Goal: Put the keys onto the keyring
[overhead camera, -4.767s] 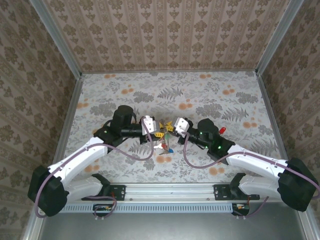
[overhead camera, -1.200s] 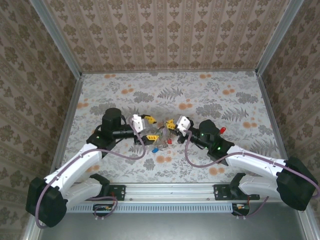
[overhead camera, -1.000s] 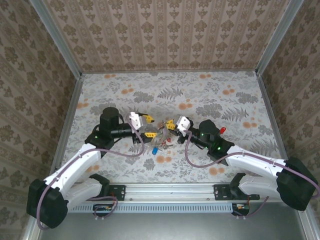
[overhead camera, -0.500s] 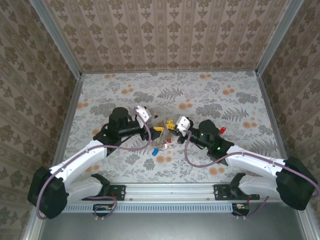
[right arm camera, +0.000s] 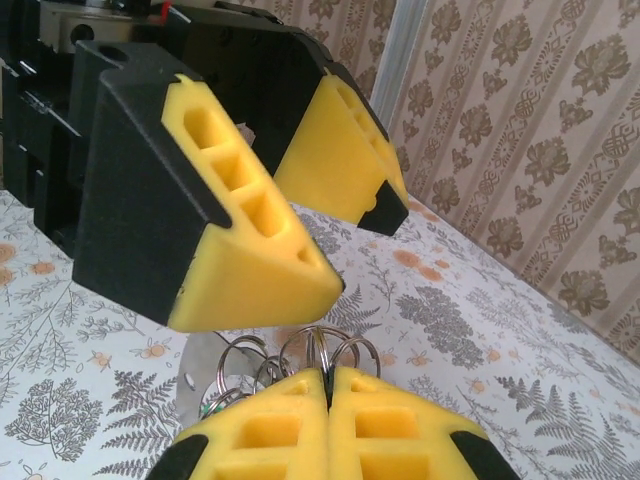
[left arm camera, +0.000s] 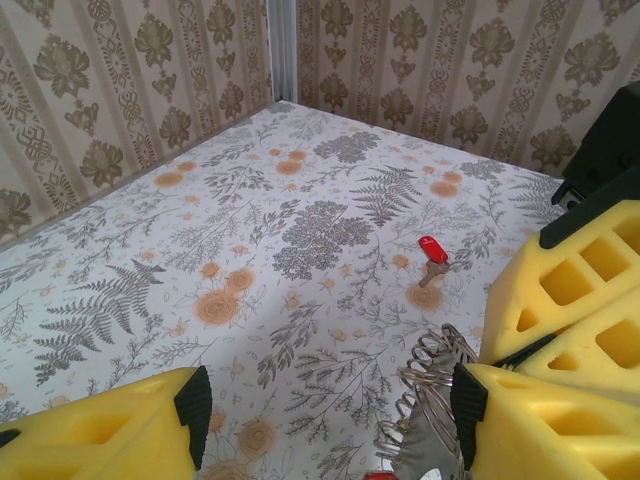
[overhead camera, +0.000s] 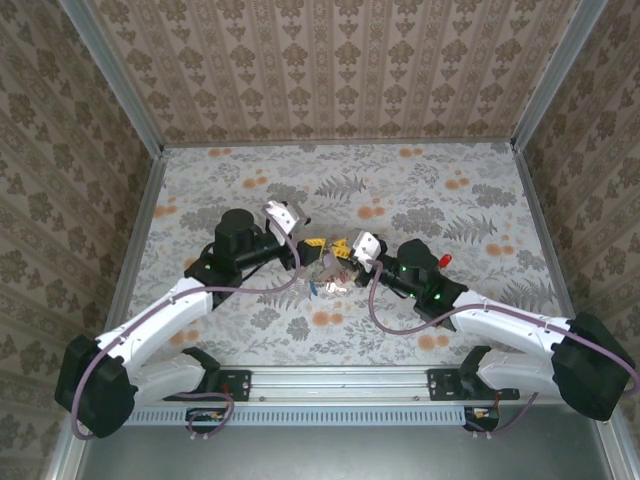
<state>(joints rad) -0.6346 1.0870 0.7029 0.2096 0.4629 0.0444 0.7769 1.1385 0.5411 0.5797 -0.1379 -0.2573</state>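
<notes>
The right gripper (right arm camera: 327, 400) had its hollow-celled yellow foam fingers pressed flat together. They pinched the keyring (right arm camera: 312, 352), a cluster of thin, shiny coiled-wire loops that rose just above the fingertips. The ring hung between the two arms, over the middle of the table (left arm camera: 250, 200), whose cloth was printed with grey ferns and orange flowers. The left gripper (left arm camera: 330, 400) had its jaws wide apart. Its blocky yellow foam pads (right arm camera: 255, 235), backed in black plastic, sat either side of the loops, one very near the wire. A small key with a red plastic head (left arm camera: 430, 249) lay flat on the table, well apart from the ring.
</notes>
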